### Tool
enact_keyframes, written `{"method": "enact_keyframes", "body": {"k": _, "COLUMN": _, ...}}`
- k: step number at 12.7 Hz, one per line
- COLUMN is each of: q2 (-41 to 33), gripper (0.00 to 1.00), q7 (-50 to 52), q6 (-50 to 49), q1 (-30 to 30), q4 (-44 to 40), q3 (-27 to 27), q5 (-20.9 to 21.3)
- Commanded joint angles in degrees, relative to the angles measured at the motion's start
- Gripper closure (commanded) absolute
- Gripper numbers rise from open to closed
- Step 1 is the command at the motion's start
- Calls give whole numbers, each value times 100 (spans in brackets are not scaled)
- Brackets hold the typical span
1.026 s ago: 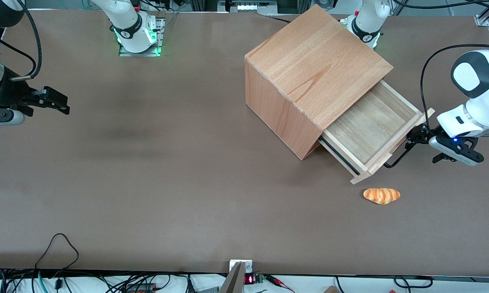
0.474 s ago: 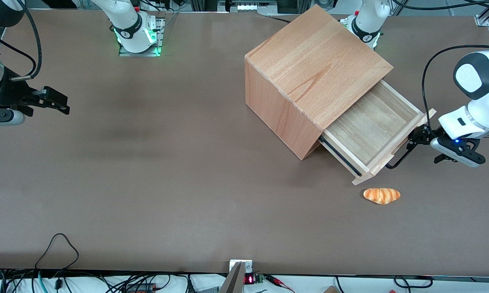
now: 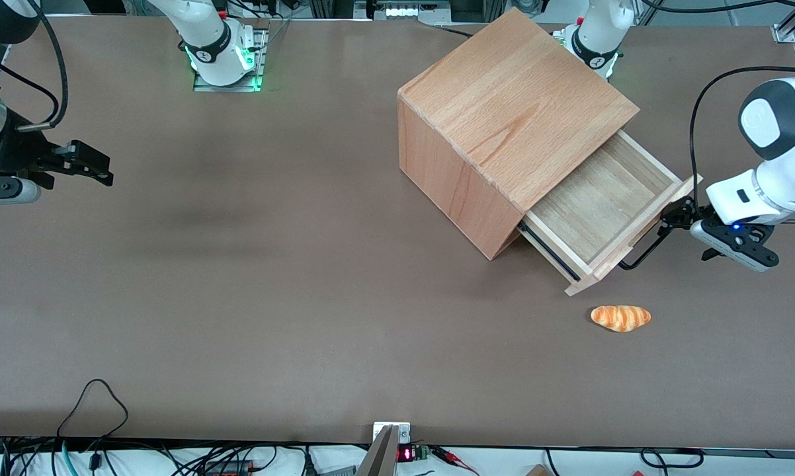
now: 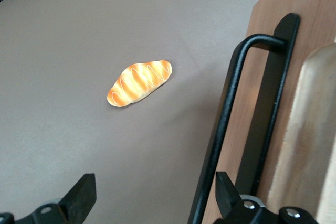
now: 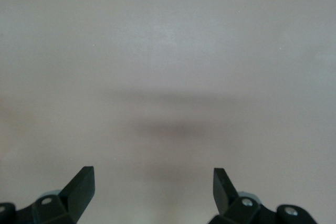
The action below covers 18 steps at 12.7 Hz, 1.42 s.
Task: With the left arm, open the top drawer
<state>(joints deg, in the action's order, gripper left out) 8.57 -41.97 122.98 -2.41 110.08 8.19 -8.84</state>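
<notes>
The top drawer [image 3: 599, 201] stands pulled well out of the big beech box [image 3: 516, 112], its pale inside bare. Its thin black bar handle [image 3: 641, 254] stands off the flat wooden front [image 4: 273, 40]. My left arm [image 3: 768, 158] reaches in from the working arm's end of the table. Its gripper [image 3: 674, 219] is at the handle, open. In the left wrist view the handle bar [image 4: 226, 124] runs between the spread fingers, close beside one fingertip [image 4: 224, 187], and the gripper [image 4: 156, 192] holds nothing.
A small orange croissant [image 3: 620, 317] lies on the brown table [image 3: 272, 264], nearer the front camera than the drawer's front; it also shows in the left wrist view [image 4: 139, 82]. A black cable loop [image 3: 93, 396] lies near the table's front edge.
The drawer front and my gripper have shifted slightly back toward the box and away from the front camera. The croissant has not moved.
</notes>
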Motion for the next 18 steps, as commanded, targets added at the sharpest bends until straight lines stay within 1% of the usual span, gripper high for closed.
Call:
{"method": "enact_keyframes", "body": {"k": 1, "q2": -66, "gripper": 0, "q7": 66, "q6": -309, "q1": -23, "q4": -101, "q3": -11, "q5": 146}}
{"method": "enact_keyframes", "body": {"k": 4, "q2": -136, "gripper": 0, "q7": 84, "q6": -1055, "q1": -14, "q4": -530, "q3": -11, "q5": 146}}
{"method": "enact_keyframes", "body": {"k": 7, "q2": -434, "gripper": 0, "q7": 232, "q6": -1706, "q1": 4, "q4": -751, "q3": 33, "q5": 128}}
{"method": "enact_keyframes", "body": {"k": 9, "q2": -680, "gripper": 0, "q7": 696, "q6": -2154, "q1": 21, "q4": -918, "q3": 59, "q5": 137}}
{"method": "enact_keyframes", "body": {"k": 10, "q2": -864, "gripper": 0, "q7": 1030, "q6": -2286, "q1": 21, "q4": -927, "q3": 59, "q5": 198}}
{"method": "enact_keyframes", "body": {"k": 12, "q2": -1190, "gripper": 0, "q7": 1392, "q6": -2427, "q1": 13, "q4": -918, "q3": 59, "q5": 461}}
{"method": "enact_keyframes", "body": {"k": 14, "q2": -1471, "gripper": 0, "q7": 1900, "q6": -2690, "q1": 13, "q4": -918, "q3": 77, "q5": 497}}
{"method": "enact_keyframes", "body": {"k": 15, "q2": -1559, "gripper": 0, "q7": 2216, "q6": -2831, "q1": -5, "q4": -927, "q3": 86, "q5": 593}}
{"method": "enact_keyframes", "body": {"k": 16, "q2": -1664, "gripper": 0, "q7": 2559, "q6": -2911, "q1": -22, "q4": -927, "q3": 60, "q5": 899}}
{"method": "enact_keyframes", "body": {"k": 17, "q2": -1692, "gripper": 0, "q7": 2867, "q6": -2981, "q1": -31, "q4": -927, "q3": 25, "q5": 1032}}
{"method": "enact_keyframes", "body": {"k": 18, "q2": -1718, "gripper": 0, "q7": 3079, "q6": -2991, "q1": -31, "q4": -936, "q3": 16, "q5": 1042}}
